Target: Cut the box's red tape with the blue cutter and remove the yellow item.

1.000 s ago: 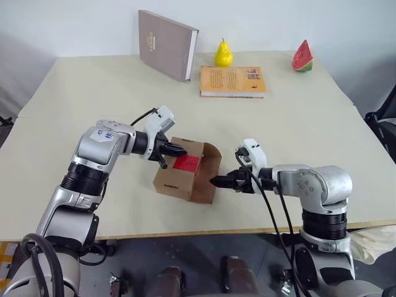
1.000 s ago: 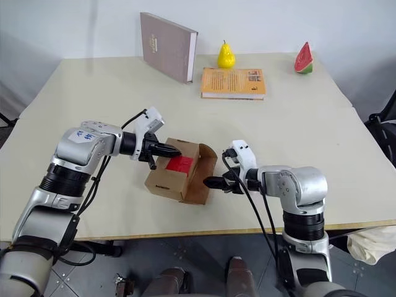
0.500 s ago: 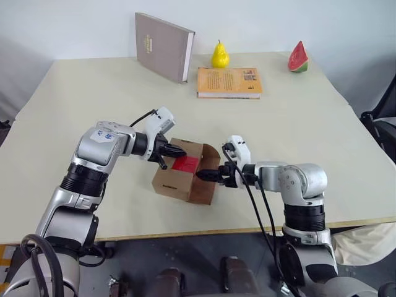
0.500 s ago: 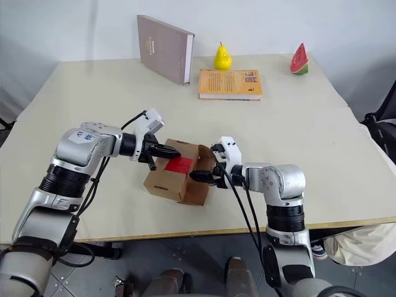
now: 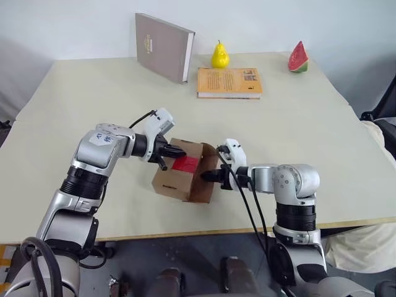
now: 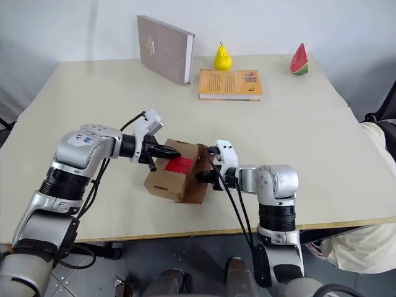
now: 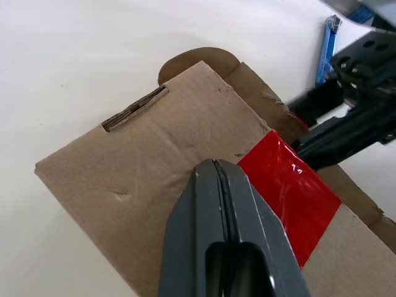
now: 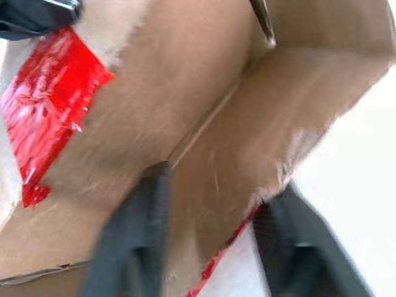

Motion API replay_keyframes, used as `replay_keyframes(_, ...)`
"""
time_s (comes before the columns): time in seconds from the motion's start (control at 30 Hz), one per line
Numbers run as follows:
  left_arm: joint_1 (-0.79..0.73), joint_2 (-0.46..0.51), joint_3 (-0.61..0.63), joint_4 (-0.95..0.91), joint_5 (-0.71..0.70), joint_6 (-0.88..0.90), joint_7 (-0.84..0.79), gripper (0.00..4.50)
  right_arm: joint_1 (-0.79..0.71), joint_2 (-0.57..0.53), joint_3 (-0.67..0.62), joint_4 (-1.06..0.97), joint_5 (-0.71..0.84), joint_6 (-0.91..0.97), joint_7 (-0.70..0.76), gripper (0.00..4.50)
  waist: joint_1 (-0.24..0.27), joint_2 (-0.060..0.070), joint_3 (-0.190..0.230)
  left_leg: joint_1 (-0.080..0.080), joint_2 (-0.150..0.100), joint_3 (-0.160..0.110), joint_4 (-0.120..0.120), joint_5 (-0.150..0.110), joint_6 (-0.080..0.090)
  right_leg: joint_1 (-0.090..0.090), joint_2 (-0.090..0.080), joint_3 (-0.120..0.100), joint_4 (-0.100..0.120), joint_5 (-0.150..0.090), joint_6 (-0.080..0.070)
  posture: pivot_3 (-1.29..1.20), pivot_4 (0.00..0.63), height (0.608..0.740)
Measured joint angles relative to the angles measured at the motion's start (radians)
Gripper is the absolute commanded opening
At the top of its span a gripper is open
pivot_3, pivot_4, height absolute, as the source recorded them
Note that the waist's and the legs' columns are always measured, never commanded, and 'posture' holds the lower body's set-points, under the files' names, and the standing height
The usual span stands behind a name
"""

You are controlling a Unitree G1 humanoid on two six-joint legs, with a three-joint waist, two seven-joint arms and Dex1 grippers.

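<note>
The brown cardboard box point(image 5: 176, 179) lies near the table's front edge, and the red tape point(image 5: 185, 164) sits on its top face. My left gripper point(image 5: 179, 150) is shut, with its tip resting on the top face beside the tape point(image 7: 291, 204). My right gripper point(image 5: 207, 176) is closing on the box's raised flap point(image 8: 235, 154) from the right, one finger point(image 8: 139, 235) on each side. The blue cutter point(image 7: 328, 49) lies on the table beyond the box, near the right gripper. The yellow item is hidden.
At the back of the table a grey-brown book point(image 5: 164, 46) stands upright. Beside it are a yellow pear point(image 5: 219, 54), a flat orange book point(image 5: 229, 82) and a watermelon slice point(image 5: 298, 57). The table's front edge point(image 5: 204, 234) runs just below the box.
My right gripper moved left onto the box's raised flap and its fingers closed in. The left gripper stayed on the box top.
</note>
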Motion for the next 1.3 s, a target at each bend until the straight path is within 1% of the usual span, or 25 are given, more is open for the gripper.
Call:
replay_keyframes(0.03, 0.000, 0.000, 0.000, 0.000, 0.000, -0.002, 0.000, 0.00, -0.006, 0.003, -0.016, 0.000, 0.010, 0.019, -0.021, 0.21, 0.001, 0.000, 0.000, 0.000, 0.000, 0.000, 0.000, 0.000, 0.000, 0.000, 0.000, 0.000, 0.000, 0.000, 0.000, 0.00, 0.150, 0.740)
replay_keyframes(0.07, 0.000, 0.000, 0.001, 0.000, -0.001, -0.005, 0.000, 0.00, -0.013, 0.006, -0.027, 0.001, 0.023, 0.028, -0.043, 0.04, 0.001, 0.001, 0.000, 0.000, 0.000, 0.000, 0.000, 0.000, 0.000, 0.000, 0.000, 0.000, 0.000, 0.000, 0.000, 0.00, 0.150, 0.740)
replay_keyframes(0.17, 0.001, 0.000, 0.001, 0.001, 0.000, -0.018, 0.003, 0.00, -0.036, 0.007, -0.054, 0.013, 0.074, 0.036, -0.122, 0.04, 0.001, 0.001, 0.001, -0.001, 0.000, 0.000, 0.000, 0.000, 0.000, 0.000, 0.000, 0.000, 0.000, 0.000, 0.000, 0.00, 0.150, 0.740)
replay_keyframes(0.23, 0.002, 0.000, 0.002, 0.004, -0.001, -0.035, -0.002, 0.00, -0.075, 0.001, -0.087, 0.040, 0.132, 0.036, -0.204, 0.04, 0.001, 0.003, 0.002, -0.002, -0.001, 0.000, 0.000, 0.000, 0.000, -0.001, -0.001, 0.000, -0.001, 0.000, 0.000, 0.00, 0.150, 0.740)
replay_keyframes(0.37, 0.004, -0.003, 0.012, 0.015, -0.002, -0.080, -0.009, 0.00, -0.193, -0.060, -0.143, 0.048, 0.271, 0.036, -0.377, 0.04, 0.001, 0.006, 0.004, -0.003, 0.000, -0.001, -0.001, 0.000, 0.000, -0.002, -0.001, -0.001, -0.001, 0.000, 0.000, 0.00, 0.150, 0.740)
replay_keyframes(0.43, 0.016, -0.019, 0.020, 0.029, -0.003, -0.111, -0.011, 0.00, -0.261, -0.105, -0.161, 0.054, 0.383, 0.036, -0.476, 0.04, -0.001, 0.007, 0.005, -0.003, 0.000, -0.001, -0.002, 0.000, 0.000, -0.003, -0.001, -0.001, -0.001, 0.000, 0.000, 0.00, 0.150, 0.740)
replay_keyframes(0.6, 0.028, -0.034, 0.025, 0.043, -0.002, -0.173, -0.014, 0.00, -0.379, -0.232, -0.130, 0.130, 0.654, 0.035, -0.708, 0.04, 0.000, 0.007, 0.005, -0.004, 0.000, -0.001, -0.002, 0.000, 0.000, -0.002, -0.001, -0.001, -0.003, 0.000, 0.000, 0.00, 0.150, 0.740)
replay_keyframes(0.73, 0.032, -0.038, 0.038, 0.063, -0.002, -0.195, -0.019, 0.00, -0.426, -0.261, -0.113, 0.201, 0.821, 0.035, -0.880, 0.04, 0.001, 0.007, 0.005, -0.004, 0.000, -0.001, -0.002, 0.000, 0.000, -0.002, -0.001, -0.001, -0.004, 0.000, 0.000, 0.00, 0.150, 0.740)
replay_keyframes(0.77, 0.033, -0.038, 0.039, 0.065, -0.002, -0.197, -0.019, 0.00, -0.427, -0.269, -0.091, 0.210, 0.881, 0.035, -0.921, 0.04, 0.000, 0.007, 0.005, -0.004, 0.000, -0.001, -0.002, 0.000, 0.000, -0.002, -0.002, -0.001, -0.004, 0.000, 0.000, 0.00, 0.150, 0.740)
replay_keyframes(0.83, 0.033, -0.044, 0.040, 0.069, -0.001, -0.204, -0.019, 0.00, -0.416, -0.304, -0.038, 0.210, 0.964, 0.036, -0.958, 0.04, 0.000, 0.007, 0.005, -0.005, 0.000, -0.001, -0.002, 0.000, 0.000, -0.002, -0.002, -0.001, -0.005, 0.000, 0.000, 0.00, 0.150, 0.740)
replay_keyframes(0.9, 0.033, -0.058, 0.041, 0.073, -0.001, -0.209, -0.016, 0.00, -0.367, -0.335, -0.015, 0.174, 0.994, 0.035, -0.957, 0.04, 0.004, 0.007, 0.005, -0.005, 0.000, -0.002, -0.002, 0.000, 0.001, -0.001, -0.001, -0.001, -0.007, 0.000, 0.000, 0.00, 0.150, 0.740)
replay_keyframes(1.0, 0.033, -0.065, 0.041, 0.071, -0.001, -0.214, -0.014, 0.00, -0.277, -0.350, -0.008, 0.121, 0.966, 0.031, -0.914, 0.04, 0.005, 0.006, 0.005, -0.006, 0.000, -0.002, -0.001, 0.000, 0.002, 0.000, -0.002, -0.001, -0.009, 0.000, 0.001, 0.00, 0.150, 0.740)
replay_keyframes(1.03, 0.037, -0.066, 0.042, 0.068, -0.002, -0.213, -0.014, 0.00, -0.237, -0.371, -0.005, 0.095, 0.944, 0.024, -0.880, 0.22, 0.007, 0.006, 0.005, -0.007, 0.000, -0.003, -0.001, 0.000, 0.002, 0.000, -0.002, -0.001, -0.009, 0.000, 0.001, 0.00, 0.150, 0.740)
replay_keyframes(1.1, 0.043, -0.064, 0.042, 0.052, -0.003, -0.207, -0.017, 0.00, -0.126, -0.440, -0.001, 0.077, 0.869, -0.032, -0.753, 0.71, 0.006, 0.006, 0.005, -0.007, -0.001, -0.002, -0.001, -0.001, 0.003, 0.000, -0.002, -0.002, -0.010, 0.001, 0.001, 0.00, 0.150, 0.740)
replay_keyframes(1.13, 0.043, -0.063, 0.043, 0.051, -0.003, -0.206, -0.017, 0.00, -0.114, -0.448, 0.000, 0.079, 0.859, -0.034, -0.738, 0.91, 0.005, 0.006, 0.005, -0.007, -0.001, -0.001, -0.001, -0.001, 0.004, 0.000, -0.002, -0.002, -0.010, 0.001, 0.001, 0.00, 0.150, 0.740)
replay_keyframes(1.17, 0.044, -0.062, 0.045, 0.047, -0.003, -0.203, -0.017, 0.00, -0.091, -0.462, 0.005, 0.081, 0.839, -0.044, -0.694, 1.21, 0.005, 0.007, 0.005, -0.007, -0.001, -0.001, -0.001, -0.001, 0.004, 0.000, -0.002, -0.002, -0.010, 0.001, 0.001, 0.00, 0.150, 0.740)
replay_keyframes(1.2, 0.045, -0.062, 0.044, 0.035, -0.003, -0.194, -0.015, 0.00, -0.064, -0.486, 0.021, 0.081, 0.814, -0.056, -0.609, 1.55, 0.004, 0.006, 0.005, -0.007, -0.001, -0.001, -0.001, -0.001, 0.004, 0.000, -0.001, -0.002, -0.010, 0.001, 0.001, 0.00, 0.150, 0.740)
replay_keyframes(1.23, 0.046, -0.063, 0.043, 0.029, -0.004, -0.189, -0.014, 0.00, -0.055, -0.492, 0.029, 0.081, 0.799, -0.066, -0.564, 1.78, 0.001, 0.007, 0.005, -0.007, 0.000, 0.000, -0.001, -0.001, 0.004, 0.000, -0.001, -0.002, -0.010, 0.001, 0.001, 0.00, 0.150, 0.740)
replay_keyframes(1.27, 0.046, -0.064, 0.042, 0.026, -0.004, -0.183, -0.014, 0.00, -0.052, -0.492, 0.031, 0.081, 0.791, -0.072, -0.527, 2.19, 0.000, 0.007, 0.005, -0.007, 0.000, 0.000, -0.001, -0.001, 0.004, 0.000, -0.001, -0.002, -0.010, 0.001, 0.001, 0.00, 0.150, 0.740)
replay_keyframes(1.3, 0.046, -0.064, 0.042, 0.023, -0.005, -0.179, -0.014, 0.00, -0.052, -0.492, 0.031, 0.081, 0.786, -0.078, -0.491, 2.45, 0.000, 0.007, 0.005, -0.006, 0.001, 0.001, -0.001, -0.001, 0.003, 0.000, 0.000, -0.001, -0.010, 0.001, 0.001, 0.00, 0.150, 0.740)
